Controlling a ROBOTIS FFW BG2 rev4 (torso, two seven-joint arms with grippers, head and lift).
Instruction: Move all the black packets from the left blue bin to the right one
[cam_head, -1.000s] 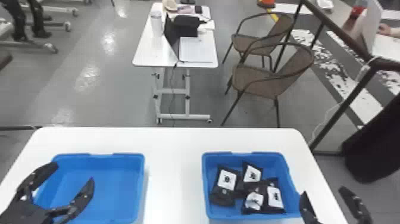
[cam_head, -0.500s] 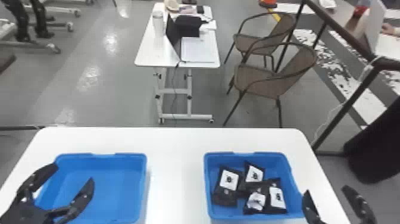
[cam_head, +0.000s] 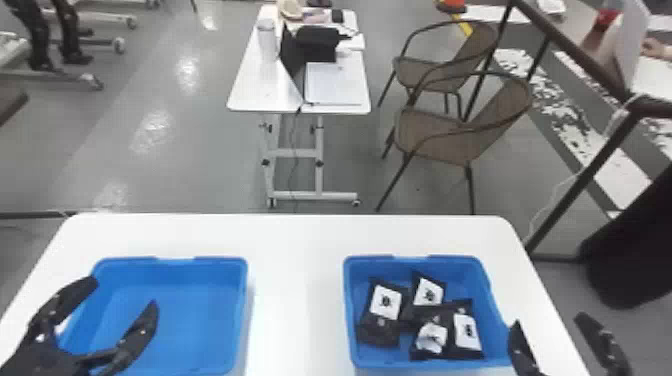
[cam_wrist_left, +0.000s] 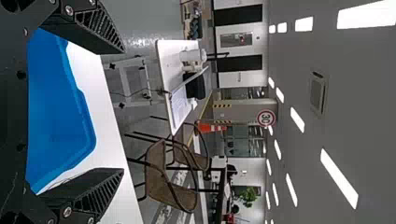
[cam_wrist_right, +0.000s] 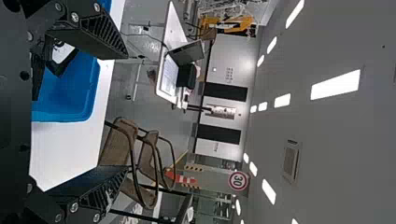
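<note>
Start at the left gripper (cam_head: 125, 292): fingers well apart, with nothing between. Just ahead and to the right of it, find the left bin (cam_head: 190, 320), with no packet to be seen on the visible part of its floor. In the head view, one finger cuts across the near-left part of this bin, masking a little of it.

Farther right of that gripper, across a strip of white table (cam_head: 295, 300), come to the right bin (cam_head: 351, 310). See the black packets (cam_head: 386, 302) lying inside, showing four white labels: one packet on the side toward the left gripper, one toward the far wall, two bunched at the near right, crowded and partly overlapping. Possibly more underneath; cannot tell.

Just outside this bin's right side, meet the right gripper (cam_head: 550, 321), also spread and carrying nothing, with the packets to its left.

Probably at the finishing step, transfer apparently done. Next, check the masked part of the left bin for a stray packet. If clear, lift and draw both grippers away from the bins, keeping fingers above the rims so as not to hook or shove either bin. Leave the packets alone.
</note>
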